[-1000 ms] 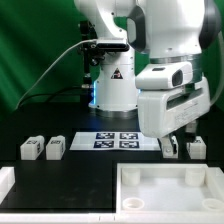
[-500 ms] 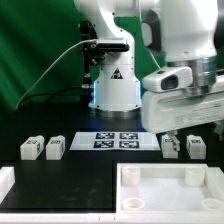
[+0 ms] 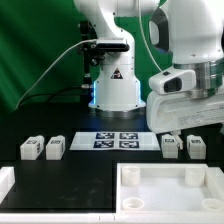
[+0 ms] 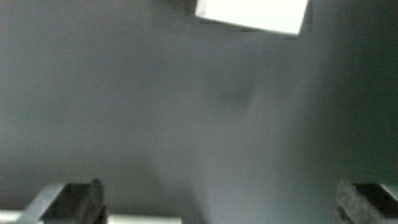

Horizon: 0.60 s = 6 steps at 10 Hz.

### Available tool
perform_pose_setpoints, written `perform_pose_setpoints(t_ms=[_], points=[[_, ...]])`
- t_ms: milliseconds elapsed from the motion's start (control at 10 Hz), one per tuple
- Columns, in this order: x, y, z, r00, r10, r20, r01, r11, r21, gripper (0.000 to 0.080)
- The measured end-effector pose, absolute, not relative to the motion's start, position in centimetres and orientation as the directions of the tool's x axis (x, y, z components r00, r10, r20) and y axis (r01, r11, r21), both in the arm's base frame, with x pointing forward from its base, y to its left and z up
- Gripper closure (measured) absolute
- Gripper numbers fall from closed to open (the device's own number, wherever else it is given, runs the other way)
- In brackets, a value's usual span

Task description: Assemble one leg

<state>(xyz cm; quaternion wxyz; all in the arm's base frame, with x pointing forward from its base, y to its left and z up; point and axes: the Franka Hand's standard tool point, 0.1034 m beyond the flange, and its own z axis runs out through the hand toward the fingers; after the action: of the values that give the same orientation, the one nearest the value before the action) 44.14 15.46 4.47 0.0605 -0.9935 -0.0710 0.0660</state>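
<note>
Four small white legs with tags stand on the black table. Two are at the exterior view's left point(image 3: 30, 148) point(image 3: 55, 148) and two at its right point(image 3: 170, 145) point(image 3: 196, 146). My gripper point(image 3: 188, 126) hangs above the two right legs, clear of them. In the wrist view the gripper point(image 4: 222, 205) is open and empty. Its fingertips point(image 4: 71, 200) stand wide apart over a blurred dark surface. A blurred white shape point(image 4: 249, 12) shows at the frame edge; I cannot tell what it is.
The marker board point(image 3: 118, 140) lies flat in the middle of the table. A large white tray-like piece with raised rims point(image 3: 128, 176) sits at the front right. Another white piece point(image 3: 5, 182) shows at the front left edge. The robot base point(image 3: 112, 80) stands behind.
My gripper has risen from just above the right legs and shifted toward the exterior view's right. The legs have not moved.
</note>
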Motion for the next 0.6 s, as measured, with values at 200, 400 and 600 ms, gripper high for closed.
perform_pose_setpoints(t_ms=[200, 400, 600], points=[[42.4, 17.5, 4.4, 0.913, 0.049, -0.405, 0.016, -0.996, -0.084, 0.0150], [41.9, 17.6, 4.1, 0.834, 0.061, -0.549, 0.021, -0.997, -0.079, 0.0150], [42.2, 17.6, 3.8, 0.747, 0.067, -0.661, 0.020, -0.997, -0.078, 0.0150]])
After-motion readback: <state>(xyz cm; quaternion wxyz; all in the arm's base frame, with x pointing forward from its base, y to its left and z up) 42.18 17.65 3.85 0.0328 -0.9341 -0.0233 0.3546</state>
